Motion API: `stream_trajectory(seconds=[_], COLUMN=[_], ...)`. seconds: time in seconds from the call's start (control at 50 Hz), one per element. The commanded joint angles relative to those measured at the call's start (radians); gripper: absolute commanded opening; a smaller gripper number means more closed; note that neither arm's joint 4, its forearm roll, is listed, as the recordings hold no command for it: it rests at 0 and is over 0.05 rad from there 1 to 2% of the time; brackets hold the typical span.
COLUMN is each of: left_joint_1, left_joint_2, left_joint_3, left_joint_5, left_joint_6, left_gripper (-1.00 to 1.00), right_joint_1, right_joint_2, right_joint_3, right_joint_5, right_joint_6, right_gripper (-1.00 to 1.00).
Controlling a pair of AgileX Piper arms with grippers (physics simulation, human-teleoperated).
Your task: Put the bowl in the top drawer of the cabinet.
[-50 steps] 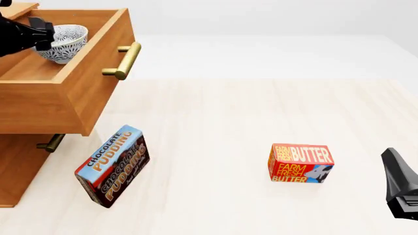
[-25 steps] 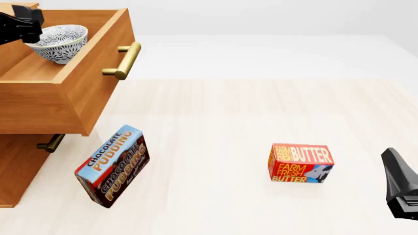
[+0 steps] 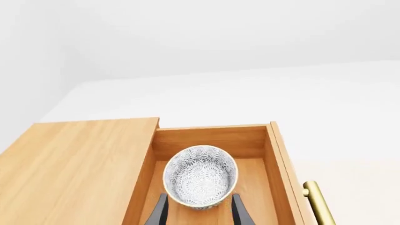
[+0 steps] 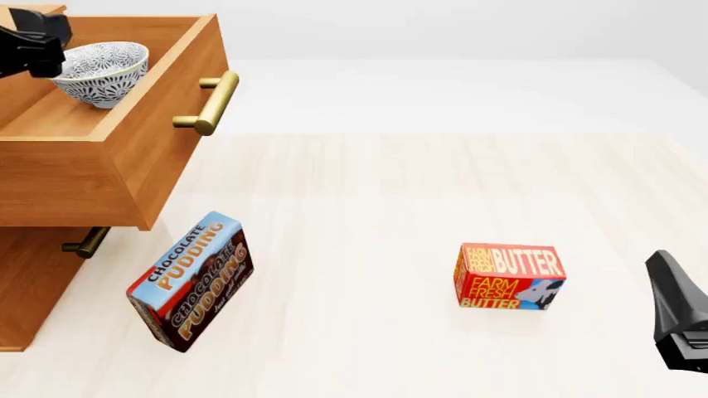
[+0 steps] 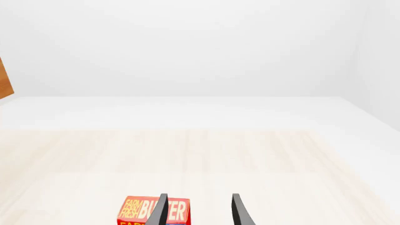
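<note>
The speckled white bowl (image 4: 102, 70) stands upright inside the pulled-out top drawer (image 4: 166, 133) of the wooden cabinet (image 4: 28, 286). My left gripper (image 4: 31, 43) hovers at the bowl's left, above the drawer, open and holding nothing. From the left wrist camera the bowl (image 3: 200, 174) rests on the drawer floor within the drawer walls (image 3: 275, 154), framed by the spread fingers (image 3: 240, 213). Low at the table's right edge, my right gripper (image 4: 681, 319) is open and empty; its wrist view has the gripper (image 5: 198, 211) just short of the butter box (image 5: 144, 211).
A chocolate pudding box (image 4: 191, 280) leans on the table below the drawer's front. The butter box (image 4: 509, 276) stands right of centre. A brass handle (image 4: 208, 104) juts from the top drawer, and the lower drawer's handle (image 4: 83, 242) shows beneath.
The left gripper has let go of the bowl's rim and drawn back up and to the left. The bowl stays in the drawer. The right arm has not moved.
</note>
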Motion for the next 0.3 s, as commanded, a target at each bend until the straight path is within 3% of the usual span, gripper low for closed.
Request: stream_trajectory(seconds=[0.02, 0.3], left_joint_1=[-0.014, -0.034], left_joint_2=[-0.049, -0.139], left_joint_3=[0.027, 0.046], left_joint_5=[0.019, 0.064], left_joint_6=[-0.006, -0.008], left_gripper=[1.0, 1.0], right_joint_1=[0.0, 0.0], right_joint_2=[0.0, 0.0], right_joint_3=[0.0, 0.0], right_joint_5=[0.0, 0.0], right_joint_6=[0.0, 0.0], right_gripper=[1.0, 1.0])
